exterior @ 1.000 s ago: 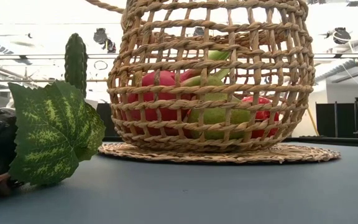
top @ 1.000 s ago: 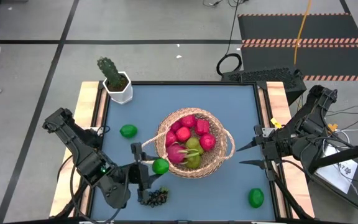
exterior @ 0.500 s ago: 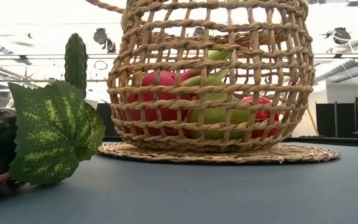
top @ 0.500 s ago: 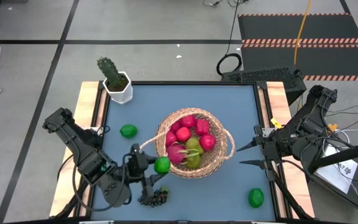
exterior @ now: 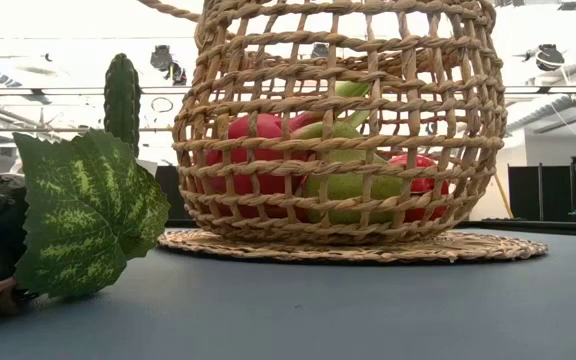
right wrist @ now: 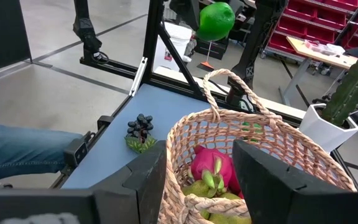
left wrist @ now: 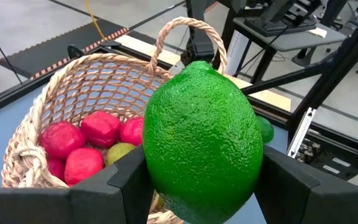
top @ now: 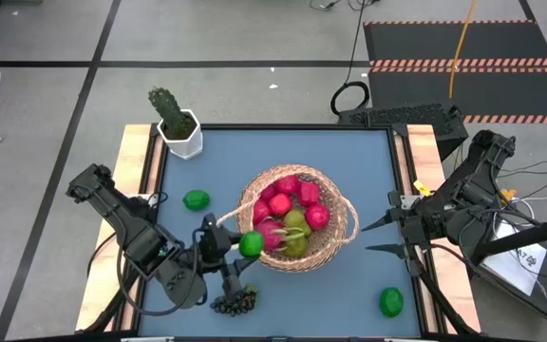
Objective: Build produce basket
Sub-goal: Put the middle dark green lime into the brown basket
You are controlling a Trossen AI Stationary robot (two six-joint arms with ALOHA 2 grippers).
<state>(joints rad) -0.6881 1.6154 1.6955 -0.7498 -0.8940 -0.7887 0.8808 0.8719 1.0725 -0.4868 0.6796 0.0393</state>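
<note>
Basket sits mid-tabletop, slightly right of centre, already loaded: red/pink apples, a pear, dragon fruit inside. Low view shows the same fill through the weave.

Left tool is clamped on a lime, carried raised at the basket's left rim, by the looped handle. Left wrist view: lime pinched between both fingers, basket interior just ahead.

Still loose on the tabletop:
- lime left of the basket, near the left edge
- lime near the front-right corner
- grape bunch with a leaf, front-left, just below the left tool; in the low view the leaf fills the left foreground

Right tool waits at the right tabletop edge, fingers spread, nothing in them, pointing at the basket, well apart from it. Right wrist view sees the basket and the held lime beyond.

Potted cactus at the back-left corner.
</note>
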